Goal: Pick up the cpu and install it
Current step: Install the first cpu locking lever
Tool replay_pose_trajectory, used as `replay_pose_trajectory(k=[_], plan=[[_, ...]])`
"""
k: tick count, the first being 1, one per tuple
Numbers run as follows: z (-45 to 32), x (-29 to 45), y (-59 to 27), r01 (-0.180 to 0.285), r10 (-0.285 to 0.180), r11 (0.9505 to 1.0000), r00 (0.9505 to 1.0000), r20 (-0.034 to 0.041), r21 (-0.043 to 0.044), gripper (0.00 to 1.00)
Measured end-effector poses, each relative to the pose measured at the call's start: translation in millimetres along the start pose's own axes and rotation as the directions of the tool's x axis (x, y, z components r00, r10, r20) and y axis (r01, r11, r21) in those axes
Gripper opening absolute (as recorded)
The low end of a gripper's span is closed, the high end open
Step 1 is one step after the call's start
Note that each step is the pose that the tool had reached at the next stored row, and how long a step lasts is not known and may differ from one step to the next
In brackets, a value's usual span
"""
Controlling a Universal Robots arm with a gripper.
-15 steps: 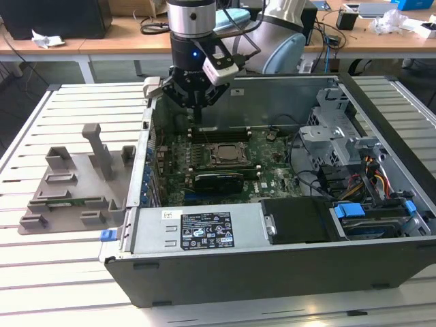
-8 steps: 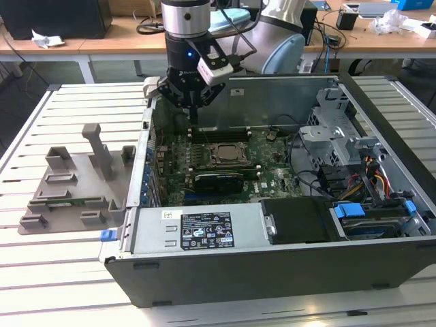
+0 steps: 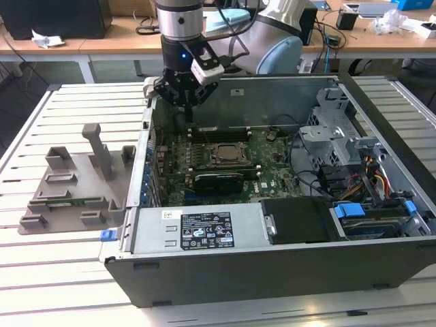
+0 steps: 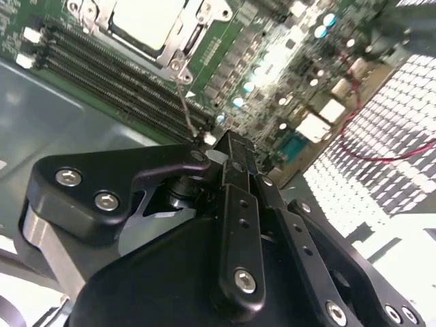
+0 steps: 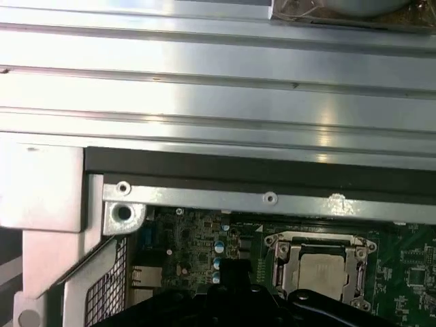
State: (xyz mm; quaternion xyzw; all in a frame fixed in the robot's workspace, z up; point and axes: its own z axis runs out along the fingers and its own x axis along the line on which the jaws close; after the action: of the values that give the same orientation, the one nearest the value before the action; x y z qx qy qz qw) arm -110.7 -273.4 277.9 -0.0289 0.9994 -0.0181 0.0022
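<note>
The cpu (image 5: 320,271) is a pale silver square lying flat inside the motherboard socket (image 3: 225,154), with the metal socket frame around it. In the second wrist view the cpu (image 4: 144,19) lies beyond my fingertips, past the rows of memory slots (image 4: 116,82). My gripper (image 3: 189,112) hangs over the back left corner of the open computer case (image 3: 272,252), above the board and to the exterior view's left of the socket. Its black fingers (image 4: 235,204) are pressed together with nothing between them. The gripper's dark tip (image 5: 231,272) sits beside the socket frame.
A grey plastic fixture tray (image 3: 75,184) lies on the slatted table at the exterior view's left of the case. Drive cages and cables (image 3: 354,163) fill the case's right side. The case's back wall (image 5: 225,170) stands close behind the gripper. Desks with clutter run behind.
</note>
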Motion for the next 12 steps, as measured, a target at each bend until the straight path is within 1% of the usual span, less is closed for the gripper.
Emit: replay_pose_trajectory(k=[4,5,8,12], plan=[[7.3,-2.9,4.4,0.000,0.000,1.0000,1.0000,0.0001,-0.0001,0.11],[9.2,-5.8,4.3,0.000,0.000,1.0000,1.0000,-0.0001,0.0000,0.11],[10.3,-15.2,3.8,0.000,0.000,1.0000,1.0000,-0.0006,0.0000,0.11],[11.0,-33.0,2.8,0.000,0.000,1.0000,1.0000,-0.0041,-0.0002,0.11]])
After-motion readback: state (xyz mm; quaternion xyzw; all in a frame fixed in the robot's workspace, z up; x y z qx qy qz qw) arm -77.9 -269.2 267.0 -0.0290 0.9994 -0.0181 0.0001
